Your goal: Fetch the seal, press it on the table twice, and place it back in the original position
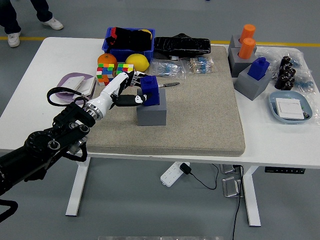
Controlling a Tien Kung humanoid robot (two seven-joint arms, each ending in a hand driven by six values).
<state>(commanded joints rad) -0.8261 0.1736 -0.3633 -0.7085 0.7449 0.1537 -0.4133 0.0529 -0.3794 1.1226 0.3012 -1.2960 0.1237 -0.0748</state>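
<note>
The blue seal (151,92) is held just above the grey square holder (151,113) on the beige mat (200,115). My left hand (131,93) is white with black fingertips. It reaches in from the left and its fingers are still closed around the seal's left side. My left arm (47,145) is black and stretches back to the lower left. The right arm does not show.
Behind my hand stand two colour cubes (114,71), an orange (106,59), a lemon (136,61) and a blue bin (130,42). A purple dish (70,82) lies at the left. Grey holders with orange and blue seals (252,67) stand at the right.
</note>
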